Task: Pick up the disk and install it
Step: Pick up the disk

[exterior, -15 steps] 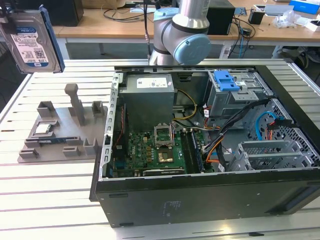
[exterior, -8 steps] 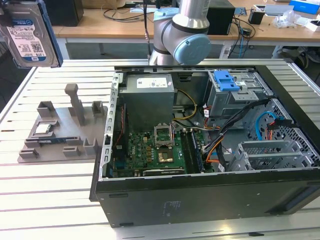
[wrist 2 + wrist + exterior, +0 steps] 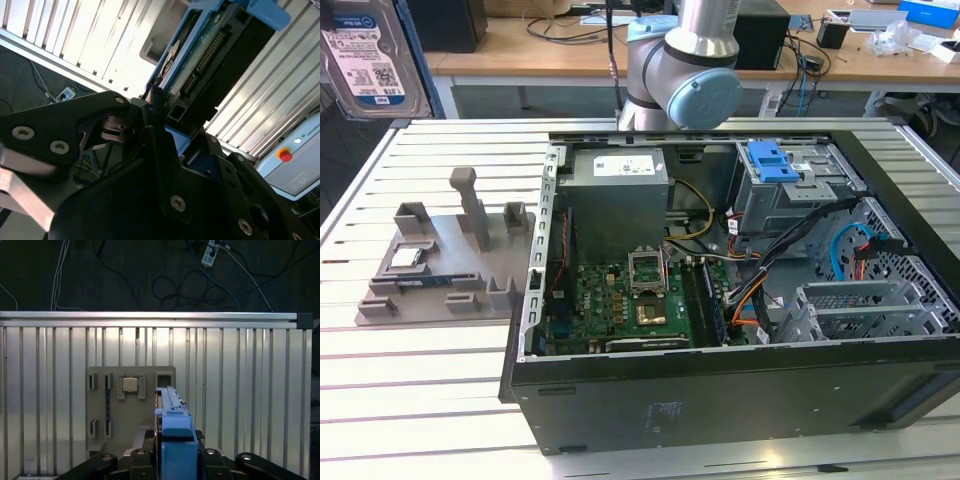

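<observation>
While the gripper point(image 3: 174, 456) clamps it, the disk point(image 3: 172, 407) looks rigid, dense and shock-sensitive, so it is best held across its flat sides.

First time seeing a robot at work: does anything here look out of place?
Only the disk: it stands on edge in mid-air, clamped in the gripper, not inside the open computer case. Nothing looks damaged.
</observation>
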